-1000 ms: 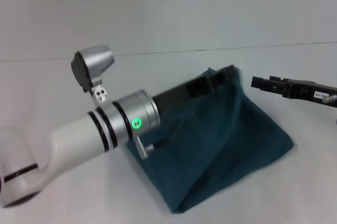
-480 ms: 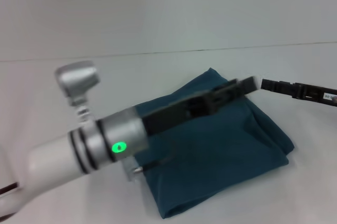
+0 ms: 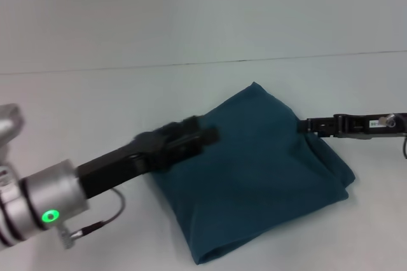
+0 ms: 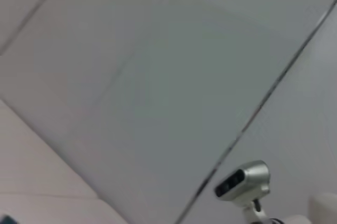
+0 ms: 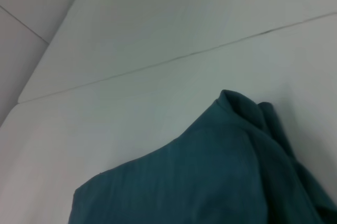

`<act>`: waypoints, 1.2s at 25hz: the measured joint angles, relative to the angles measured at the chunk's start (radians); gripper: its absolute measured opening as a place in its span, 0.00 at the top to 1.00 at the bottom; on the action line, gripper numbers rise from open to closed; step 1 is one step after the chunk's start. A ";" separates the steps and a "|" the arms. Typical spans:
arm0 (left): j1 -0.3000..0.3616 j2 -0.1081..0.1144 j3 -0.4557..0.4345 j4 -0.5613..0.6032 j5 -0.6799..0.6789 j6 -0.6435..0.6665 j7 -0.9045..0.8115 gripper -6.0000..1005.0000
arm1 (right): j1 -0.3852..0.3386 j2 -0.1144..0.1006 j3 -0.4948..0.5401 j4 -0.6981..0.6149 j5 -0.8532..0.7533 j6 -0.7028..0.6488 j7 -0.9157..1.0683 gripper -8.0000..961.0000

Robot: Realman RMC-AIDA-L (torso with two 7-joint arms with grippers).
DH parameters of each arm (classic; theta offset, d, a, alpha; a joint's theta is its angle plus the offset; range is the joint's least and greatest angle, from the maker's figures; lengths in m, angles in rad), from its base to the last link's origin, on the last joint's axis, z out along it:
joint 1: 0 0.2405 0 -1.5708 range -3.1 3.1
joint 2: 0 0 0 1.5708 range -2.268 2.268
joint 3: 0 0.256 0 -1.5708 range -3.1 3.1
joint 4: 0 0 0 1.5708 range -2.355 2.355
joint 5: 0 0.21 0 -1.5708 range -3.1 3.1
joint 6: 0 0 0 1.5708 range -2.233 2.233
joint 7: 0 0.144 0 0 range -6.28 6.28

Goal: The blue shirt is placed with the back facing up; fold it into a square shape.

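Observation:
The blue shirt (image 3: 267,175) lies folded into a rough four-sided bundle on the white table (image 3: 70,105), one corner pointing away from me, plain side up. My left gripper (image 3: 202,136) hovers over the bundle's left part, its dark body slanting back toward my silver forearm at the lower left. My right gripper (image 3: 304,125) reaches in flat from the right and meets the bundle's right edge. In the right wrist view the shirt (image 5: 210,182) fills the lower area, with a bunched corner and folds along one side. Mostly wall shows in the left wrist view, not the shirt.
A thin seam line (image 3: 254,60) runs across the table behind the shirt. Bare white surface surrounds the bundle on all sides. A silver camera housing (image 4: 243,182) shows in the left wrist view.
My left arm has pulled back toward the lower left, off the far right corner. The raised fold has dropped flat, leaving a lower, squarer bundle. My right gripper has moved left to the edge.

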 joint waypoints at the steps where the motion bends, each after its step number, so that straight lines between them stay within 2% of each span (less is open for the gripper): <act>1: 0.040 0.001 -0.007 0.037 0.004 -0.002 0.004 0.20 | 0.005 0.001 -0.001 0.001 -0.002 0.002 0.008 0.16; 5: 0.112 0.001 -0.018 0.100 0.005 -0.008 0.008 0.21 | 0.017 0.012 0.005 0.001 0.000 0.040 0.018 0.16; 8: 0.132 0.001 -0.049 0.109 0.011 -0.009 0.009 0.21 | 0.026 0.016 0.006 0.014 0.003 0.080 0.023 0.16; 18: 0.135 0.014 -0.086 0.141 0.103 -0.014 0.010 0.21 | 0.083 0.043 0.009 0.043 0.007 0.203 0.018 0.16; 26: 0.143 0.014 -0.099 0.144 0.123 -0.051 0.038 0.21 | 0.112 0.050 0.006 0.044 0.007 0.233 0.030 0.16; 30: 0.143 0.014 -0.099 0.142 0.125 -0.054 0.038 0.21 | 0.128 0.053 0.001 0.064 0.006 0.268 0.030 0.24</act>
